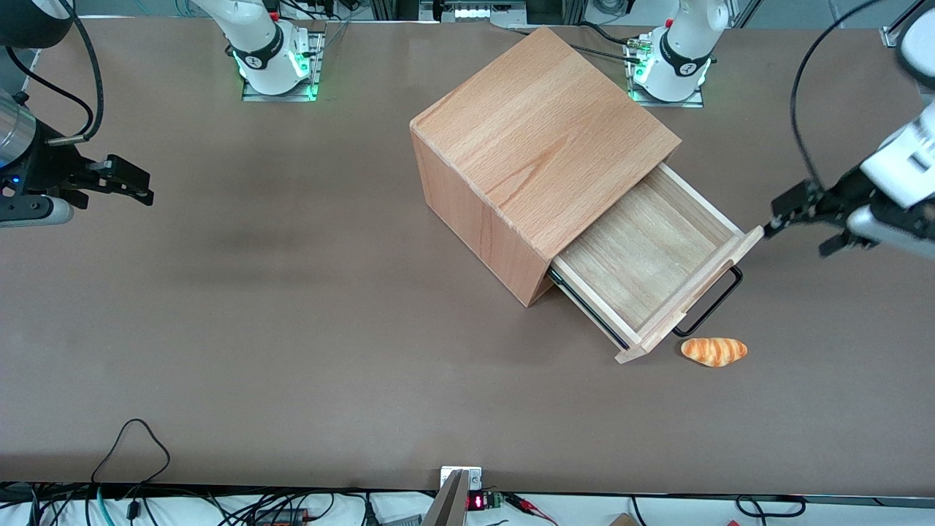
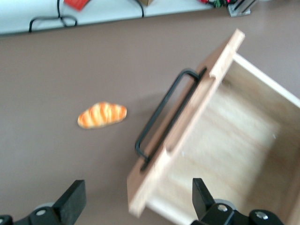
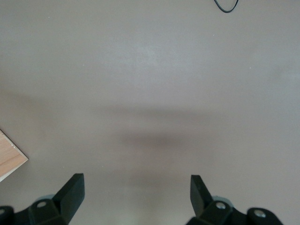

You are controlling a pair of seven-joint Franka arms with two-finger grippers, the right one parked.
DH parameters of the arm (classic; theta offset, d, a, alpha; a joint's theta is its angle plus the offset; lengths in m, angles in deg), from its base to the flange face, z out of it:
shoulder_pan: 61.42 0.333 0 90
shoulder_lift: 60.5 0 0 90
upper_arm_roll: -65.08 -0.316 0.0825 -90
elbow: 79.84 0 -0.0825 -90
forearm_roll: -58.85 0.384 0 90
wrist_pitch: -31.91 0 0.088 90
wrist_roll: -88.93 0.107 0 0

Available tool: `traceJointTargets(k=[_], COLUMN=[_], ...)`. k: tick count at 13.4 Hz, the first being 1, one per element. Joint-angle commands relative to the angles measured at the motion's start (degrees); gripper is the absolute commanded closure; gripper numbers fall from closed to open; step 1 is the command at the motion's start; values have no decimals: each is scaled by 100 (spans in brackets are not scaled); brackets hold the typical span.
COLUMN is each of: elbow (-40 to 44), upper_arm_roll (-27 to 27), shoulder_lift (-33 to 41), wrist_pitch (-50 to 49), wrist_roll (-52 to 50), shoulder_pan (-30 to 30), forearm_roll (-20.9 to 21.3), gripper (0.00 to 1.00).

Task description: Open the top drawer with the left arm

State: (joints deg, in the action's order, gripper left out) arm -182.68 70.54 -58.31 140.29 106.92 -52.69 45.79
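Note:
The top drawer [image 1: 643, 256] stands pulled far out of the beech cabinet [image 1: 537, 142], its light-wood inside bare. Its thin black wire handle [image 1: 712, 301] juts from the front panel. The left arm [image 1: 902, 172] hangs above the table toward the working arm's end, with its black gripper [image 1: 800, 219] just off the drawer front's upper corner. In the left wrist view the gripper [image 2: 136, 201] is open, its fingertips [image 2: 75, 197] wide apart above the drawer front's end [image 2: 140, 192], touching nothing. The handle [image 2: 161, 115] shows free there too.
A small orange croissant [image 1: 714, 351] lies on the brown table [image 1: 292, 329] just in front of the drawer's handle, nearer the front camera. It also shows in the wrist view as a croissant [image 2: 101, 115] beside the handle. Cables run along the table's near edge.

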Motion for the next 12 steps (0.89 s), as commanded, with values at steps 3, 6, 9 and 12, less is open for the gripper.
traceJointTargets(k=[3, 6, 9, 12], elbow=[-166, -271, -201, -201], upper_arm_roll=[-221, -221, -160, -159], shoulder_lift=[808, 800, 704, 642], wrist_pitch=[-957, -1012, -1099, -1082], wrist_roll=[-838, -1455, -1518, -1518], shoulder_pan=[-187, -293, -284, -232], forearm_roll=[934, 1349, 1350, 1332], gripper=[0, 0, 0, 0])
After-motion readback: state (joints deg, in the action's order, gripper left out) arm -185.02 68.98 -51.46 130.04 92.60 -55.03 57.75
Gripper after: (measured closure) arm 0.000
